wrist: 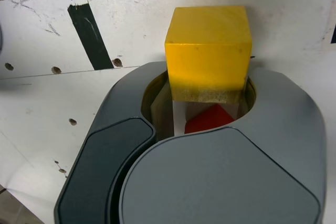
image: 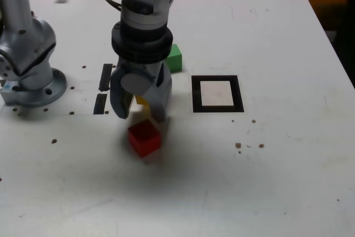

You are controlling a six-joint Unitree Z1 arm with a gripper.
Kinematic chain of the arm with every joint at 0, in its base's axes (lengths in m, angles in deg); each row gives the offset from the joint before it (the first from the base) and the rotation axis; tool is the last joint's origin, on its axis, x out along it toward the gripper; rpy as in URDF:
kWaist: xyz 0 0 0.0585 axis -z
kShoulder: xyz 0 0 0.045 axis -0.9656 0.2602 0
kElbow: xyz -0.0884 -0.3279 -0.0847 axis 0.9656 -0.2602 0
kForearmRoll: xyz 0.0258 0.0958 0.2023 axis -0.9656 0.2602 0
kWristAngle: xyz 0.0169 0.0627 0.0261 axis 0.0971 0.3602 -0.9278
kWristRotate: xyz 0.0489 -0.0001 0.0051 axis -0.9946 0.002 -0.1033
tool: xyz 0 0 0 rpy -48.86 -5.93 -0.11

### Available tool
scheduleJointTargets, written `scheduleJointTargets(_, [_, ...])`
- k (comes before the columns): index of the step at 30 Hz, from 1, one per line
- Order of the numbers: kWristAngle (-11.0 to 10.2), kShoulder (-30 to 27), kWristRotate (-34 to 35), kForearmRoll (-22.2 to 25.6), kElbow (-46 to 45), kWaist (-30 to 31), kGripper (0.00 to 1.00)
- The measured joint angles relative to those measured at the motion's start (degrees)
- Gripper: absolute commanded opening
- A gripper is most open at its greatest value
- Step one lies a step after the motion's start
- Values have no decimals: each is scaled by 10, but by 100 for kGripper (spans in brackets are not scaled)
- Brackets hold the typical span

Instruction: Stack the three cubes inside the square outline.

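Going from the exterior view's left, two short black bars [image: 103, 88] lie on the white table [image: 277, 181] just left of the end effector [image: 138, 104], well outside the goal. The end effector itself is clamped on the yellow cube [wrist: 208, 51], which sits between its jaws; it seems to be lifted off the table, though I cannot be sure. Directly below it, on the near side, rests the red cube [image: 145, 137], free on the table. Behind it and slightly right sits the green cube [image: 173, 58]. Further right lies the square outline [image: 217, 94], with nothing inside it.

The step in hand looks like setting the yellow cube down just behind the red one. To do it well, keep the clamp firm, keep clear of the red cube, and lower the yellow one flat before releasing.
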State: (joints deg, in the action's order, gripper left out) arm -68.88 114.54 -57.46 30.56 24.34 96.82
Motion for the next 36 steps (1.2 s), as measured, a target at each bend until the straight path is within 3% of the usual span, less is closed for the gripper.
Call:
scheduleJointTargets(4, [-1,-1,-2,-7,-8,-3,43])
scheduleJointTargets(11, [-4,-6,-11,-18,-15,-5,69])
scheduleJointTargets(18, [-5,-22,-14,-35,-29,-7,84])
scheduleJointTargets(36, [-4,-73,2,-24,-19,8,85])
